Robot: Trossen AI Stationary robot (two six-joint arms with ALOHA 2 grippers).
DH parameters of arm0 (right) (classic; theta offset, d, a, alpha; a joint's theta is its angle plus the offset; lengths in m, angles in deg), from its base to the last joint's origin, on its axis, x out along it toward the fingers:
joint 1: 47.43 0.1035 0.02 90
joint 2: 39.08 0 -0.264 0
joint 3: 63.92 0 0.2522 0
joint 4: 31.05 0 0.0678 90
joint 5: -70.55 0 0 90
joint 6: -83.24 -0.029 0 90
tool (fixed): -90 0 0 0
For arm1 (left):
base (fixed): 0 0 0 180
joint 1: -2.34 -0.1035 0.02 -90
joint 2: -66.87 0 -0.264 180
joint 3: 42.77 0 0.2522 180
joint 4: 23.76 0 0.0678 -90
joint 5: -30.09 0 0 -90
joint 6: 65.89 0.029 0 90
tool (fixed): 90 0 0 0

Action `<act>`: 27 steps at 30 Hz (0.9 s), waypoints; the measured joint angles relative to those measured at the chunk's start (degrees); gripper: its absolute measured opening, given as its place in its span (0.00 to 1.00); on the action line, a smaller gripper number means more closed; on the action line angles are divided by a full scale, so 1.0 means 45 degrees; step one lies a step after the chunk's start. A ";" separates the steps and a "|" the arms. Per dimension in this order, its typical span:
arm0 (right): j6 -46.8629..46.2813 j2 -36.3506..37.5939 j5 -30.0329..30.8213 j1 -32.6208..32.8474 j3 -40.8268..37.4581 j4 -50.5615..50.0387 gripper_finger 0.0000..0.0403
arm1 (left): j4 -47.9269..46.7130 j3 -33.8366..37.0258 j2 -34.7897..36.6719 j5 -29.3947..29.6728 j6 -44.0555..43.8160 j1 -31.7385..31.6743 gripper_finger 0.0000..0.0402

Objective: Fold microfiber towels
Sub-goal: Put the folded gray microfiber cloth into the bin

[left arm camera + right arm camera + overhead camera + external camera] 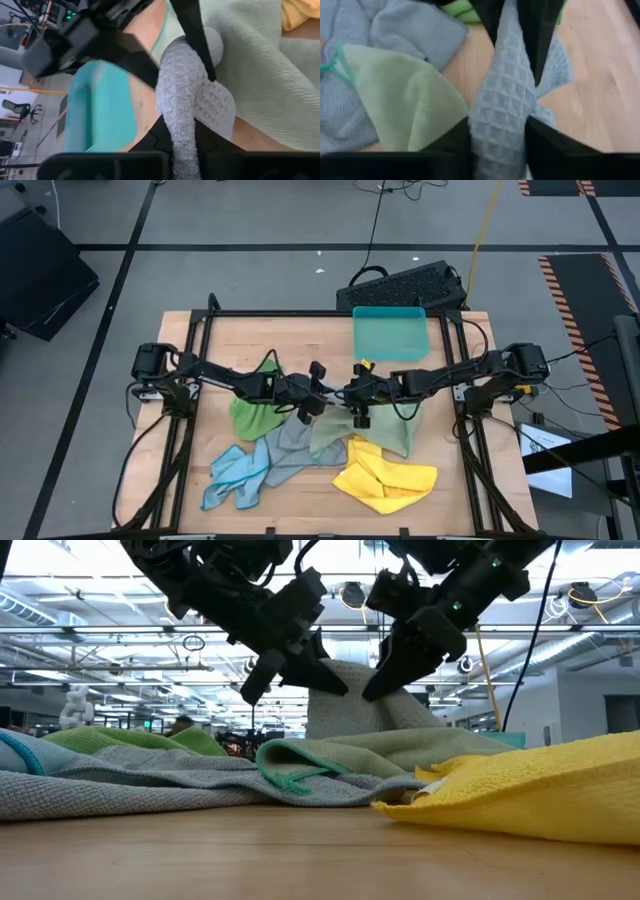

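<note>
A grey waffle-weave towel (pixel 345 700) stands up in a peak at the table's middle, between my two grippers. My left gripper (pixel 318 675) is shut on it and my right gripper (pixel 385 675) is closing on it, close together and tip to tip, as the high view also shows for the left (pixel 322 402) and the right (pixel 352 402). A bright green towel (pixel 255 418), another grey towel (pixel 290 442), a pale green towel (pixel 385 430), a light blue towel (pixel 235 475) and a yellow towel (pixel 385 480) lie crumpled on the table around them. My left gripper pinches a bunched fold of the grey towel (pixel 180 125) between its two fingers, slanting down from the table's left. The towel's upper part is lifted and its lower part hangs toward the table. My right gripper is closing on a bunched fold of the same towel (pixel 500 120) between its two fingers, slanting down from the table's right. The cloth runs on past its fingertips to the other gripper's fingers (pixel 535 45).
A rigid teal tray (pixel 390 335) stands at the far side of the table, right of centre. A bulky black object (pixel 405 285) lies beyond the far edge. Bare wood shows along the near edge and at the far left.
</note>
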 joint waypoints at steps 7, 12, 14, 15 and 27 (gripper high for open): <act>0.0222 0.0141 -0.0099 -0.0068 -0.0019 -0.0005 0.05 | 0.0393 0.0002 0.0005 0.0934 -0.0238 0.0023 0.08; 0.0312 0.0398 -0.0575 -0.0166 -0.0087 -0.0535 0.08 | 0.1512 0.0024 0.0009 0.2099 -0.1740 0.0025 0.23; 0.0323 0.0782 -0.0688 -0.0268 -0.0371 -0.0603 0.05 | 0.1649 0.0019 0.0024 0.3220 -0.2627 0.0010 0.30; 0.0323 0.1018 -0.0816 -0.0295 -0.0574 -0.0725 0.04 | 0.1607 0.0019 0.0029 0.3808 -0.3005 -0.0006 0.33; -0.0002 0.5279 -0.1112 -0.1370 -0.3570 0.1370 0.04 | -0.0004 0.0010 0.0112 0.6767 -0.5911 0.0009 0.57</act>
